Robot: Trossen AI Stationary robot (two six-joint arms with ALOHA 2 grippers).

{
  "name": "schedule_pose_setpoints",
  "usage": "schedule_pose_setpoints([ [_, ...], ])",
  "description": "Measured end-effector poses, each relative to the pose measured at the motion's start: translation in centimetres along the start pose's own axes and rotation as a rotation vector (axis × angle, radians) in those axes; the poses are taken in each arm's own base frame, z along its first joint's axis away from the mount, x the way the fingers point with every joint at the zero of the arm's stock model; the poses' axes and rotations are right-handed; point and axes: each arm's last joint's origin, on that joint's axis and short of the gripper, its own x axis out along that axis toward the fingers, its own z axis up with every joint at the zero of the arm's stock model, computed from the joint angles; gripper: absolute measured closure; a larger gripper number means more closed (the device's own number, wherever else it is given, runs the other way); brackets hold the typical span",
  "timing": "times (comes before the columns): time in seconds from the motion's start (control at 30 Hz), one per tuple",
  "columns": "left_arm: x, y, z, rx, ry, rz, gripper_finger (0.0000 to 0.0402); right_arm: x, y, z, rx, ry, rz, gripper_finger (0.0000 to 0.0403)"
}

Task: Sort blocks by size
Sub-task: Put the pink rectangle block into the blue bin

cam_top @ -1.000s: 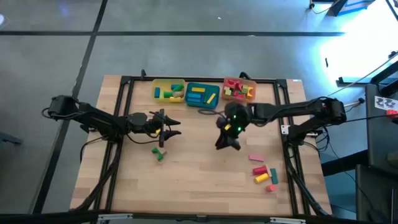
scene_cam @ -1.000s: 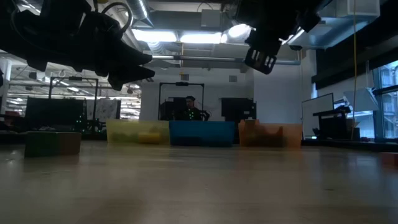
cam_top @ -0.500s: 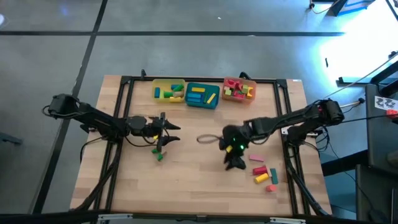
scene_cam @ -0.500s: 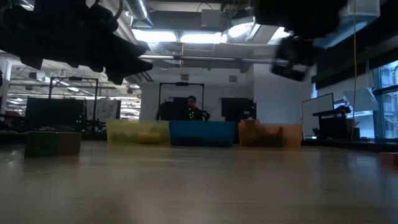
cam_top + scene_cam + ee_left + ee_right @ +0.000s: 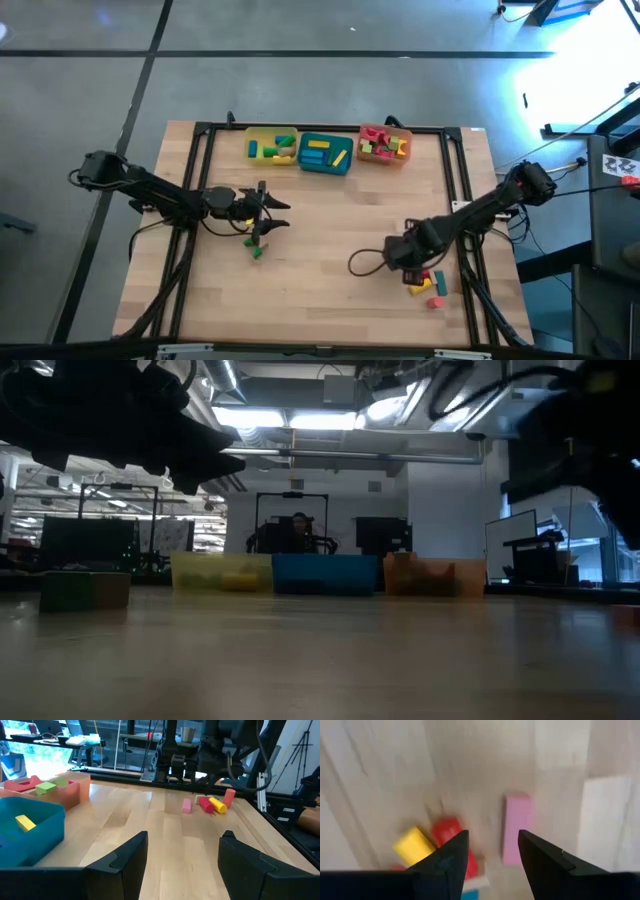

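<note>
Loose blocks lie flat on the table at the near right: a pink bar (image 5: pixel 516 835), a red block (image 5: pixel 451 832) and a yellow cylinder (image 5: pixel 412 845); the yellow one and part of the red one also show in the high view (image 5: pixel 428 285). My right gripper (image 5: pixel 410 256) hangs over them, open and empty, fingers pointing down (image 5: pixel 492 855). Two green blocks (image 5: pixel 256 247) lie left of the middle. My left gripper (image 5: pixel 264 213) hovers just behind them, open and empty (image 5: pixel 182 855). Sorted blocks lie in the yellow tray (image 5: pixel 252 137), the teal tray (image 5: pixel 304 160) and the orange tray (image 5: pixel 366 133).
The three trays stand side by side along the far edge. A dark metal frame (image 5: pixel 203 180) runs along the table's sides. The middle and near left of the wooden table (image 5: pixel 320 290) are bare. A person (image 5: pixel 298 532) sits in the room behind.
My right gripper has swept from in front of the trays toward the table's near right and gone down, ending over the loose pink, red and yellow blocks. Its fingers stay open. The blocks have not moved.
</note>
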Motion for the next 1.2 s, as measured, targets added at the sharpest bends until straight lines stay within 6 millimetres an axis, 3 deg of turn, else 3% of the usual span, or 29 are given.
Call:
schedule_pose_setpoints([
  [0.53,0.0,0.0,0.0,-0.002,0.0,0.001,0.0196,4.9,-1.5,-2.5,0.004,0.058,-0.048,0.0231],
  [1.07,0.0,0.0,0.1,-0.003,-0.006,0.0,0.0196,5.4,-1.7,-2.4,0.0,0.006,-0.097,0.0232],
  [1.2,0.0,0.0,0.1,-0.003,-0.006,0.0,0.0196,5.8,-1.9,-2.7,0.002,0.023,-0.095,0.0256],
])
